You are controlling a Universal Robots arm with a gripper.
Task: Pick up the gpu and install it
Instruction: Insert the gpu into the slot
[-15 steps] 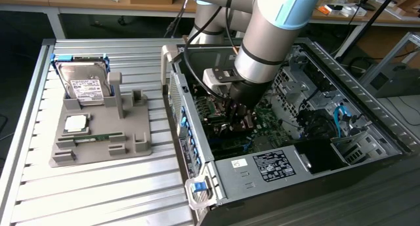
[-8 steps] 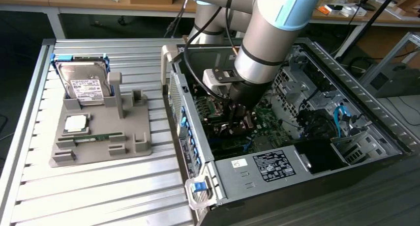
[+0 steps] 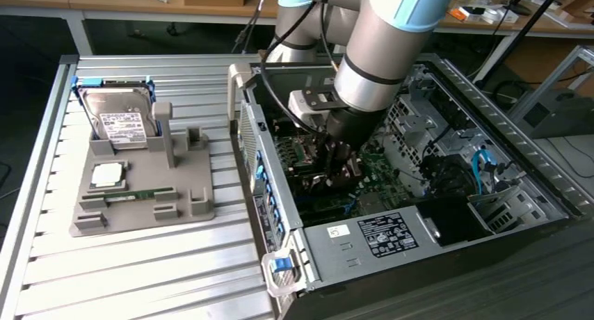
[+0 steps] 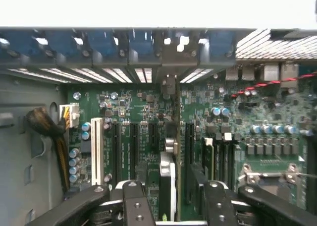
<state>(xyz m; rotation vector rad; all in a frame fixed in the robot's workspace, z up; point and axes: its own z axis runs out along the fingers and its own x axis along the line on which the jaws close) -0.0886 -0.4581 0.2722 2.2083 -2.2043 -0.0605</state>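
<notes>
Bench: ribbed light-grey metal top (image 3: 139, 264) of long parallel slats, carrying a grey plastic fixture near its far corner on the exterior view's left, and an open computer case along its edge on the exterior view's right.
Fixture: matt grey moulded holder (image 3: 139, 195) with upright posts; a silver white-labelled hard drive (image 3: 119, 118) stands tilted in its far end, a slim green RAM stick (image 3: 130, 193) lies flat in a slot near its front, a small square silvery chip (image 3: 107, 172) sits between them.
Case: black sheet-metal box (image 3: 408, 243) lying open, with perforated panels, blue plastic latches on the rear bracket row, and a black-labelled grey power supply at the near end.
Motherboard: green circuit board (image 4: 257, 112) studded with silver-topped capacitors, black expansion slots and one white slot.
Gpu: thin card (image 4: 171, 137) seen edge-on in the wrist view, standing upright over the black slots at the motherboard's middle, its far end meeting the rear bracket row.
Jaws: gripper (image 4: 170, 201) with black bolted fingers (image 4: 133, 206) open around the gpu's near edge, deep inside the case under the grey arm.
</notes>
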